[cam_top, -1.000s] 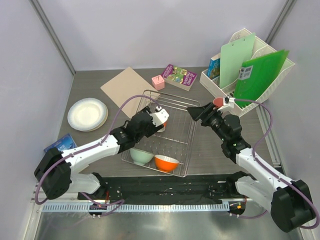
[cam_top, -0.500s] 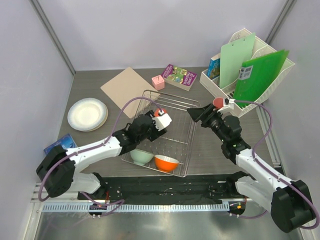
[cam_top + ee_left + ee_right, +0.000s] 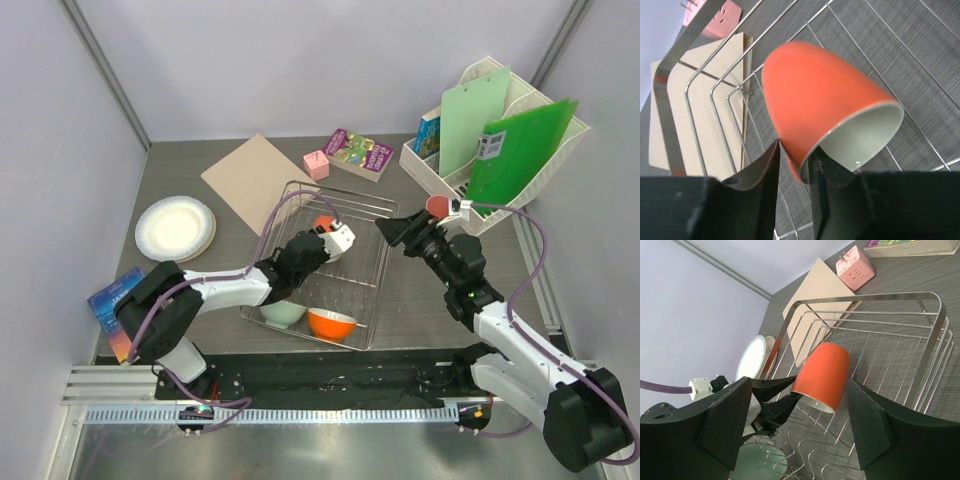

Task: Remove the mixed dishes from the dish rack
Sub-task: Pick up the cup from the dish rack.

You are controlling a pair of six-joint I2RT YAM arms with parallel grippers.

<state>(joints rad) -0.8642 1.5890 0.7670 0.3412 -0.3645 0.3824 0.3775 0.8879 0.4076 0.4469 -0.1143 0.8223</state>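
- Clamped now on the wall of the orange cup (image 3: 825,95): left gripper (image 3: 795,150), one finger inside the mouth and one outside. Jaws wider a second ago, nothing between them then.
- Tilted, mouth down and to one side, over the wires in the far half of the rack (image 3: 380,262). Cannot tell whether touching the wires.
- Lower and a little farther right than a second ago: left arm, with its near links swung in from the tabletop's left edge.
- Hardly moved since then: right gripper (image 3: 398,226), spread wide and holding nothing, hovering by the rack's far right corner, pointed at the cup.
- Same places as before: mint bowl (image 3: 284,313) and orange bowl (image 3: 333,323), side by side at the rack's near edge.
- Same too: plates (image 3: 175,228), stacked near the tabletop's left edge.
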